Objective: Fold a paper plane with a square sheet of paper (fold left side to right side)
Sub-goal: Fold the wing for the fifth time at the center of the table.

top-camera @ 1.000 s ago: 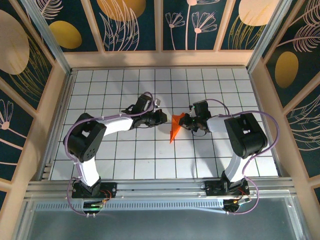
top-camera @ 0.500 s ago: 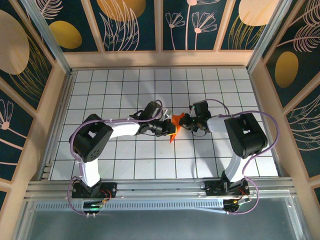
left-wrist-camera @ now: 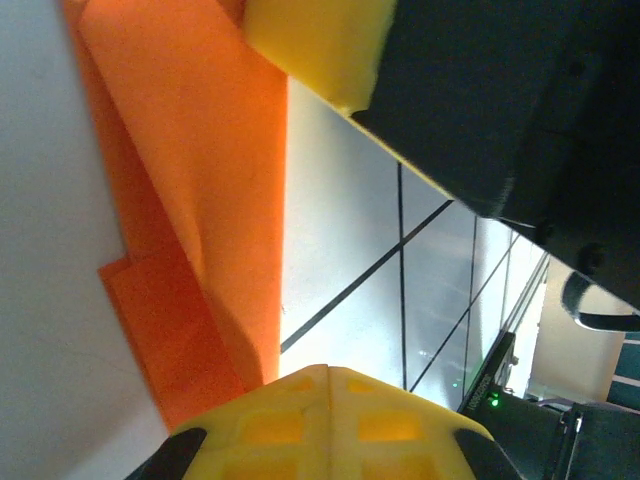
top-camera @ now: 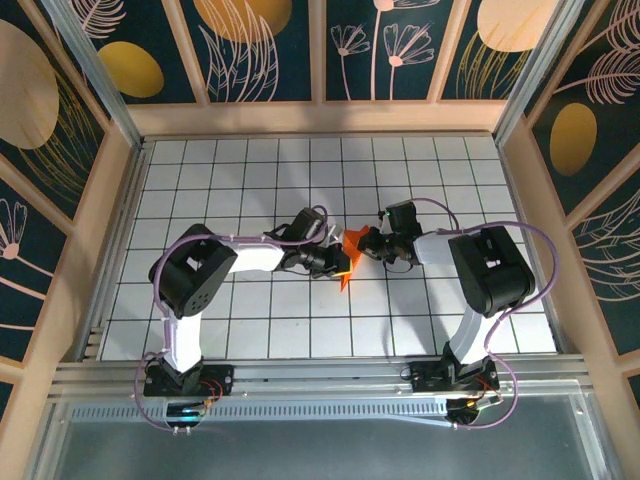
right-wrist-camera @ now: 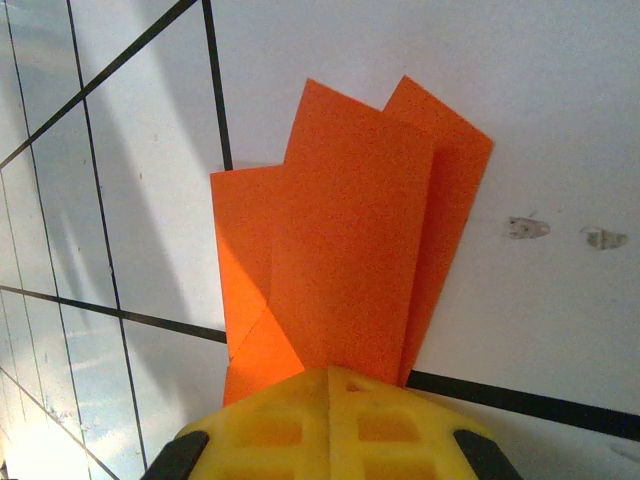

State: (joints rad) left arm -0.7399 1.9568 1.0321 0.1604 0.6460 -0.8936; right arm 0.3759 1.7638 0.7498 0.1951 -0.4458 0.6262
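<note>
1. At the centre of the white gridded surface (top-camera: 250, 180), you see the orange paper (top-camera: 346, 268), folded into a narrow layered shape with its point toward the arm bases.
2. You have the left arm (top-camera: 255, 258) stretched in from the left. The left jaws are closed, and their tip touches the paper's left edge.
3. You have the right arm (top-camera: 440, 245) bent in from the right. The right jaws are also closed, and their tip meets the paper's far, upper-right end.
4. From the left wrist camera, the left yellow pad (left-wrist-camera: 330, 420) sits at the near end of the paper (left-wrist-camera: 190, 150), its halves pressed together with no gap. At the far end, the right yellow pad (left-wrist-camera: 315, 40) overlaps the orange edge, with its black housing behind it.
5. From the right wrist camera, the paper (right-wrist-camera: 350, 250) lies flat on the surface as overlapping layers with squared far corners. A diagonal crease shows close to the right yellow pad (right-wrist-camera: 330, 425), and the paper's near end runs beneath that pad.
6. You cannot tell from these views whether either pad pinches the paper or only rests on it.
7. Just right of the paper, two small grey marks (right-wrist-camera: 525, 228) dot the white surface.
</note>
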